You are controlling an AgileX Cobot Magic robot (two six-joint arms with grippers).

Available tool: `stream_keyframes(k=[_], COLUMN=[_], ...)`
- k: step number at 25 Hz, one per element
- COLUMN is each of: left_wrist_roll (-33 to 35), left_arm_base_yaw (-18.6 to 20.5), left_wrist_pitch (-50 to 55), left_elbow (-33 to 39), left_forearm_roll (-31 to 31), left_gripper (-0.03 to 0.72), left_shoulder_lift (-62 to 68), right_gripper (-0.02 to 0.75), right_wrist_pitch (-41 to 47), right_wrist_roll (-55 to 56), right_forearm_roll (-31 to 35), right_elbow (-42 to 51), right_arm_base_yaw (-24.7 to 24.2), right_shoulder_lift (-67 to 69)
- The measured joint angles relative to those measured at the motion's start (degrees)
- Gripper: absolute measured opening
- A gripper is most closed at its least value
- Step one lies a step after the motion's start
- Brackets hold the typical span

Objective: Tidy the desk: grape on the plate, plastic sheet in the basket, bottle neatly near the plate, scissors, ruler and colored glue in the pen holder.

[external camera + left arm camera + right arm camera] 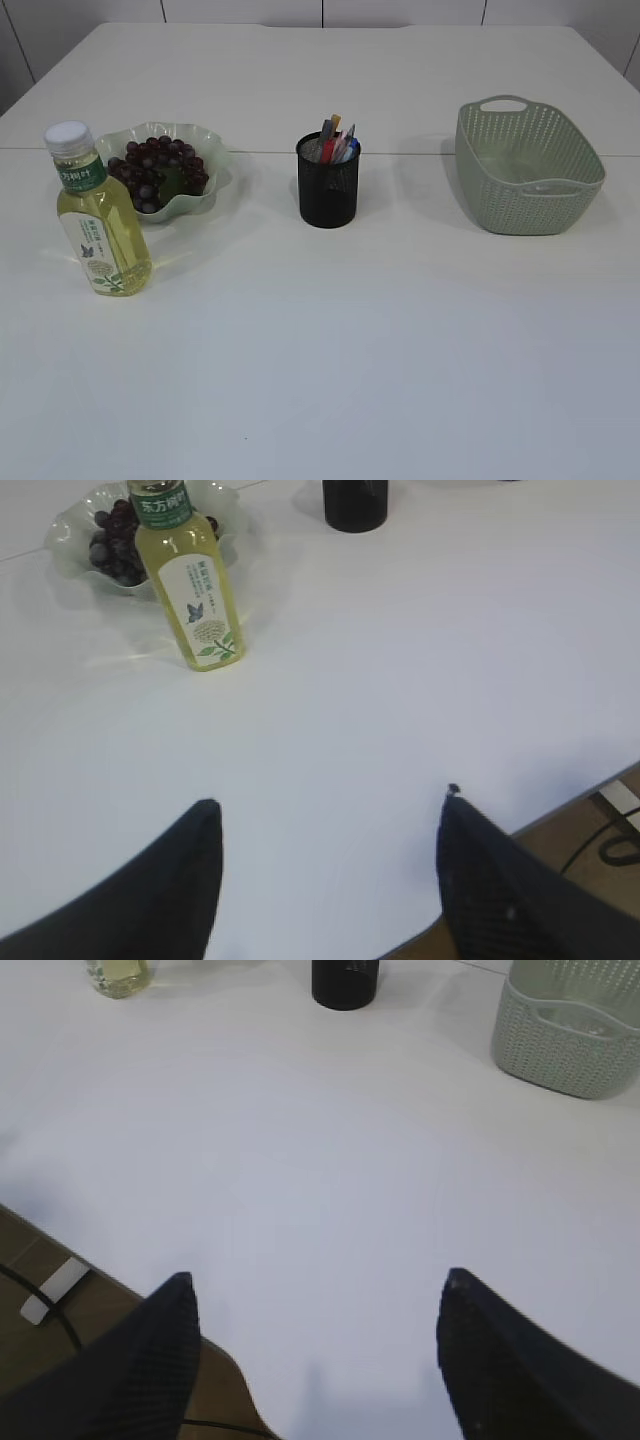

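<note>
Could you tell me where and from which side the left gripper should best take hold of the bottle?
Probably around the bottle's straight labelled body, coming level from the front. It stands upright, the plate sits close behind it, and the left gripper is open with bare table between.

We seem to be looking at a plain lab or test room rather than a home. The wide white desk (400, 350) runs up to pale panelled walls (240, 10) at its far edge. Past its near edge, the wrist views show a brown floor (40, 1250) with loose black cables (615, 845) and a small white block (55, 1288).
</note>
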Motion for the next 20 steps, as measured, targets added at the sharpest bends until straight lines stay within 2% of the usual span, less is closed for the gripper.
stream_keyframes(k=[2, 6, 8, 12, 20], left_wrist_roll=[0.0, -0.1, -0.1, -0.1, -0.1], left_arm_base_yaw=[3.3, 12.5, 15.2, 16.7, 16.7], left_wrist_pitch=[0.0, 0.0, 0.0, 0.0, 0.0], left_elbow=[0.1, 0.1, 0.1, 0.1, 0.1], left_forearm_roll=[0.0, -0.2, -0.5, -1.3, -1.3], left_gripper=[0.487, 0.478, 0.477, 0.477, 0.474], left_shoulder_lift=[0.0, 0.0, 0.0, 0.0, 0.0], right_gripper=[0.575, 0.575, 0.575, 0.575, 0.575], right_wrist_pitch=[0.0, 0.0, 0.0, 0.0, 0.0], right_wrist_roll=[0.0, 0.0, 0.0, 0.0, 0.1], right_forearm_roll=[0.0, 0.0, 0.0, 0.1, 0.1], right_elbow=[0.0, 0.0, 0.0, 0.0, 0.0], right_arm_base_yaw=[-3.7, -14.4, -18.0, -19.6, -19.7], right_shoulder_lift=[0.0, 0.0, 0.0, 0.0, 0.0])
